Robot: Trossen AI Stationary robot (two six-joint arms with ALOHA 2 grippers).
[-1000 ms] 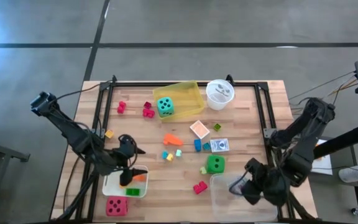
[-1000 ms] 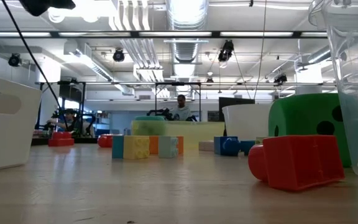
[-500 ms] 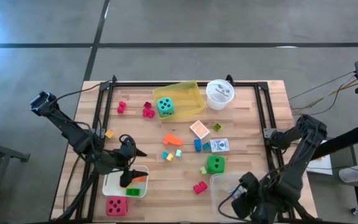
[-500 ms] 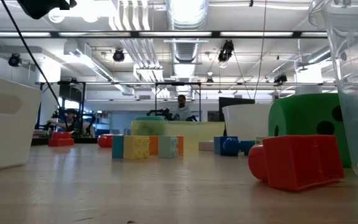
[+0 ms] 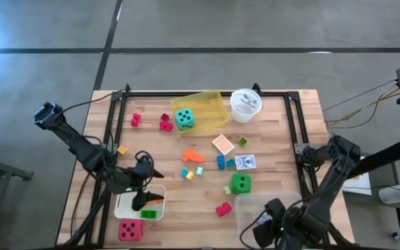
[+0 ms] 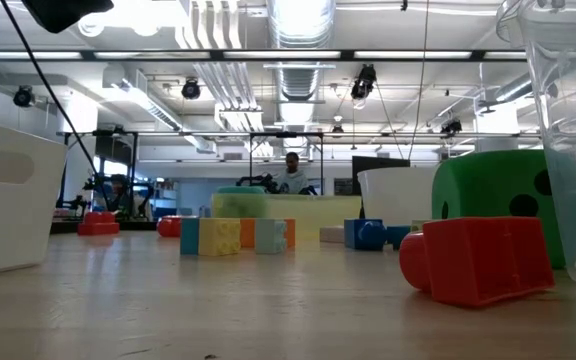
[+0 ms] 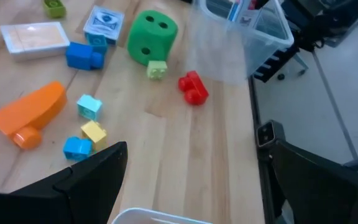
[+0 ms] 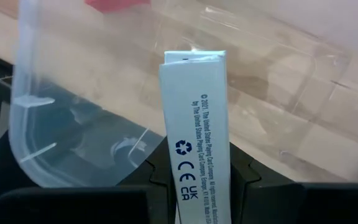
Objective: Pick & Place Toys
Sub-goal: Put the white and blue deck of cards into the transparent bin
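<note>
While clamped upright between the right gripper (image 8: 197,180) fingers, card box (image 8: 196,124) over clear tray (image 8: 55,124).

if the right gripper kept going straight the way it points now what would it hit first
Most likely the clear tray. The right gripper, shut on a playing card box, points down into it, and the tray's clear floor lies just past the box's end. How near is hard to judge.

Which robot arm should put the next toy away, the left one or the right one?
Probably the right. Its claw is shut on a card box, right above the clear tray, so it likely only needs to let go. The left claw is open and empty over the white tray.
</note>
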